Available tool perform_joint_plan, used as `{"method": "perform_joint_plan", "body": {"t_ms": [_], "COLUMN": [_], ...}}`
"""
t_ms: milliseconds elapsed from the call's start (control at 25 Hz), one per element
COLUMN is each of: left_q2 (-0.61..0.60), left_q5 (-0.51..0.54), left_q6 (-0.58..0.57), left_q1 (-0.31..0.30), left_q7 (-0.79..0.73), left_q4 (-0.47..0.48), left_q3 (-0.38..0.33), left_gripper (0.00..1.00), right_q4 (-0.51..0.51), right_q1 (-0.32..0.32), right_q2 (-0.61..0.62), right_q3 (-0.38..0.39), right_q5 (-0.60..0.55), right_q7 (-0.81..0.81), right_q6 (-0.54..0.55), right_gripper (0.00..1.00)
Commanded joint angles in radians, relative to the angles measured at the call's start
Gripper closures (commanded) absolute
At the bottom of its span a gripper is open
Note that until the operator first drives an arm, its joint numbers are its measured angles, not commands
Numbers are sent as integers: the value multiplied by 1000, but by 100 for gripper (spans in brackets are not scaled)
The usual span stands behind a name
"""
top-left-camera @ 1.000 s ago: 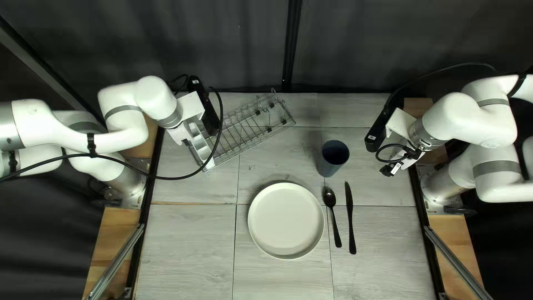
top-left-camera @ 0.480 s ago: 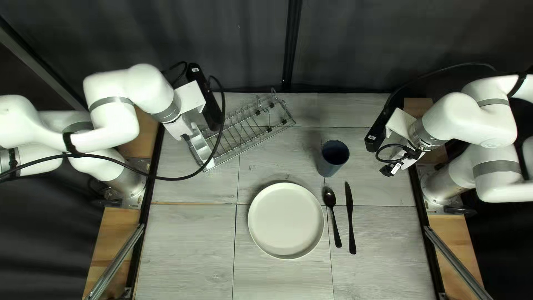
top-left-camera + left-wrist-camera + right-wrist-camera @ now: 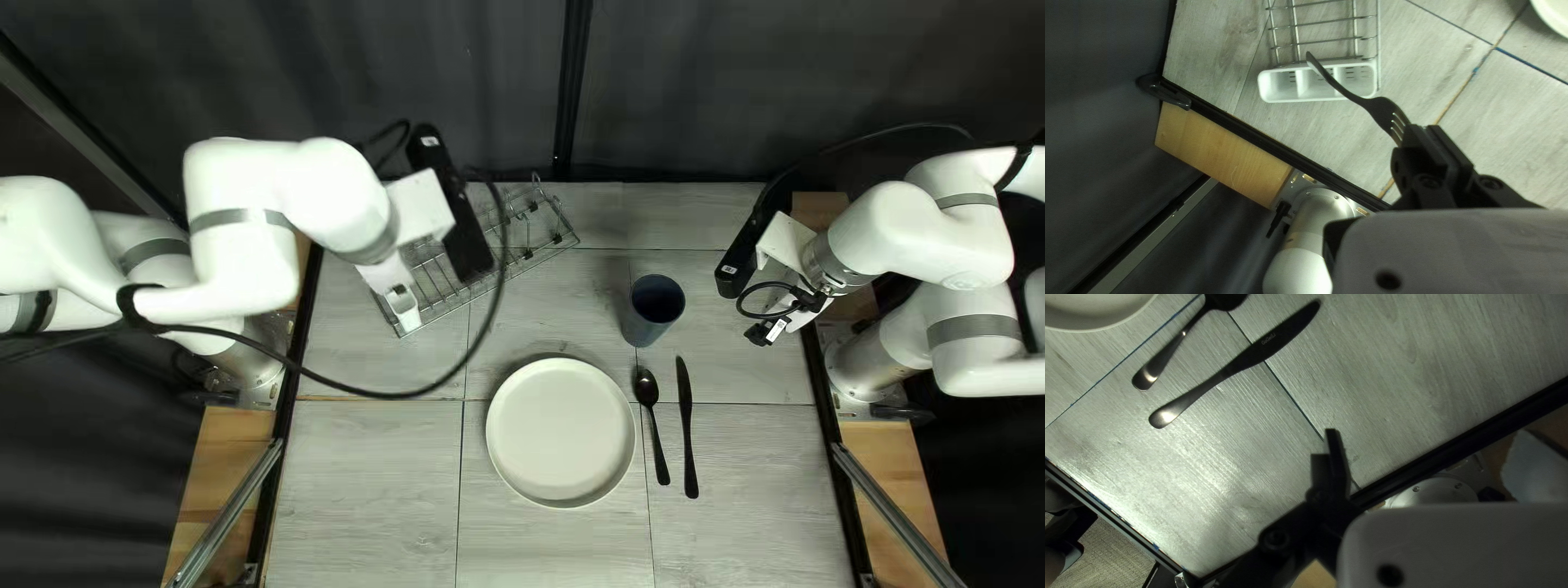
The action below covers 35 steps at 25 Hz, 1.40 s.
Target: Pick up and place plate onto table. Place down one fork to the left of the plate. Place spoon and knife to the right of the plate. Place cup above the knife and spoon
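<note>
The white plate [image 3: 560, 431] lies on the table at the middle of the top left view. Just right of it lie the black spoon [image 3: 651, 425] and the black knife [image 3: 687, 425], side by side, and the dark blue cup [image 3: 655, 309] stands upright beyond them. My left gripper [image 3: 1412, 132] is shut on the tines of a black fork [image 3: 1355, 98]. It holds the fork in the air above the white cutlery caddy [image 3: 1316, 83], handle pointing away. My right gripper [image 3: 1333, 453] hovers open over the table's right edge, holding nothing.
A wire dish rack [image 3: 490, 241] sits at the back left of the table, with the caddy [image 3: 404, 309] at its near end. Left of the plate is bare tabletop [image 3: 384, 457]. Wooden blocks and arm bases flank both table edges.
My left arm has risen and swung right over the rack's near end, carrying the fork. The right arm, plate, spoon, knife and cup have not moved.
</note>
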Motion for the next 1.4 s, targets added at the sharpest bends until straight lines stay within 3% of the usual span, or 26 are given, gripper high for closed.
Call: {"method": "perform_joint_plan", "body": {"t_ms": [40,400,1120,1400], "left_q2": [70,149,406,367], "left_q5": [23,47,228,226], "left_q6": [17,1,45,0], "left_q1": [7,4,35,39], "left_q7": [-23,-29,-197,-186], "left_q4": [62,92,282,270], "left_q3": [-70,-141,-336,-314], "left_gripper": [100,100,100,100], "right_q4": [0,0,0,0], "right_q1": [0,0,0,0], "right_q2": [0,0,0,0], "right_q3": [0,0,0,0], "right_q5": [0,0,0,0], "right_q7": [0,0,0,0], "right_q6": [0,0,0,0], "right_gripper": [0,0,0,0]}}
